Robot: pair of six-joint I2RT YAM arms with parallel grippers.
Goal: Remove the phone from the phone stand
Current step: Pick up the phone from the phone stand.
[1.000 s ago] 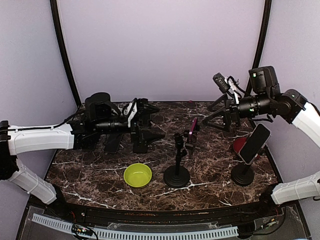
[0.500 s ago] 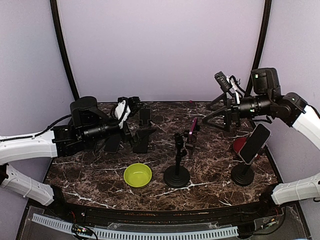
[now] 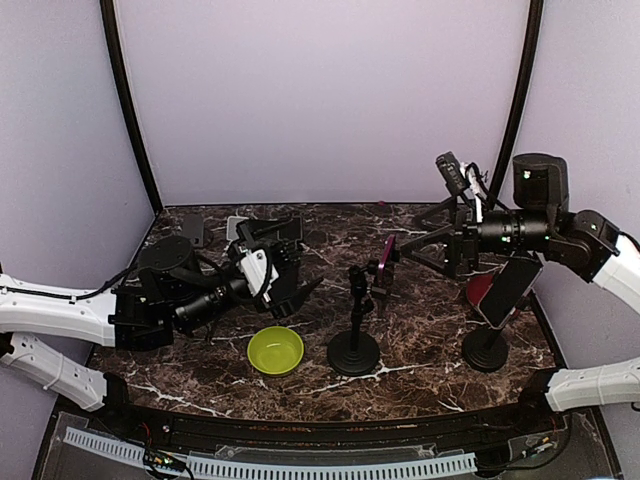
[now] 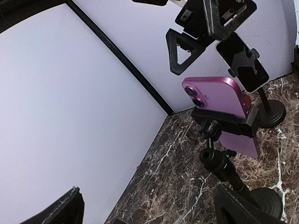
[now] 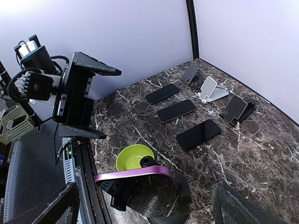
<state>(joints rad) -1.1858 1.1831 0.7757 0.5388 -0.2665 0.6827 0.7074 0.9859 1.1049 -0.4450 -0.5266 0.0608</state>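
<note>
A pink phone [image 3: 385,262] sits clamped edge-up in the black phone stand [image 3: 354,345] at the table's middle. The left wrist view shows the phone's [image 4: 217,95] pink back and camera lenses above the stand's pole [image 4: 223,167]. Open and empty, my right gripper [image 3: 415,243] hovers just right of the phone, which fills the space between its fingers in the right wrist view [image 5: 154,191]. My left gripper [image 3: 290,262] is also open and empty. It hangs left of the stand, aimed at it, well short of it.
A green bowl [image 3: 276,350] sits left of the stand's base. A second stand [image 3: 486,350] at the right holds a dark phone [image 3: 506,288] beside a red object [image 3: 478,290]. Three dark phones [image 5: 176,110] and small desk stands [image 5: 212,88] lie at the back left.
My left arm has drawn back toward the near left, its gripper turning toward the stand. My right gripper has barely moved beside the pink phone.
</note>
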